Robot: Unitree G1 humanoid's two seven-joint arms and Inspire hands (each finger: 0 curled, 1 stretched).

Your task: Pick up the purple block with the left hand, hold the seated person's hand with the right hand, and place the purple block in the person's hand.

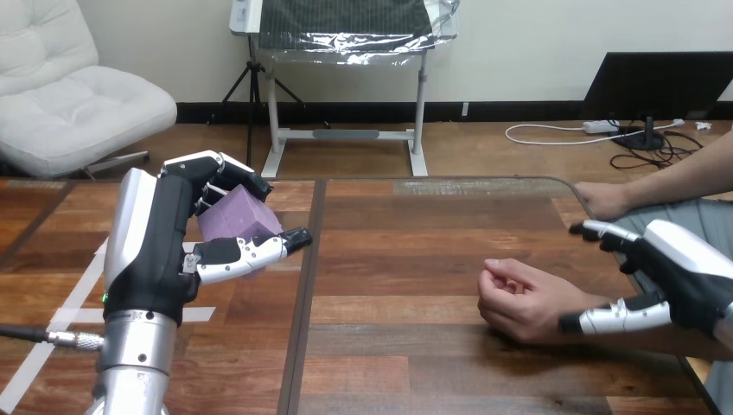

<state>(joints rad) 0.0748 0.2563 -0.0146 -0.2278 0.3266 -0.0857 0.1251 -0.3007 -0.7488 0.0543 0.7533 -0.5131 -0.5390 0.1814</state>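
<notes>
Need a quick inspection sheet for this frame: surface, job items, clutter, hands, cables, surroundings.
Surface: wooden table, dark seam running front to back.
Job's things: purple block off the table, in the left hand; person's near hand loosely curled, resting on the table.
Clutter: white tape strips at the table's left.
Hands: left hand, fingers and thumb curled round the block; right hand open, thumb against the person's wrist, fingers apart above it.
Cables: black cable with a silver connector, running from the left to the left arm.
Surroundings: person's hand at the far edge.
</notes>
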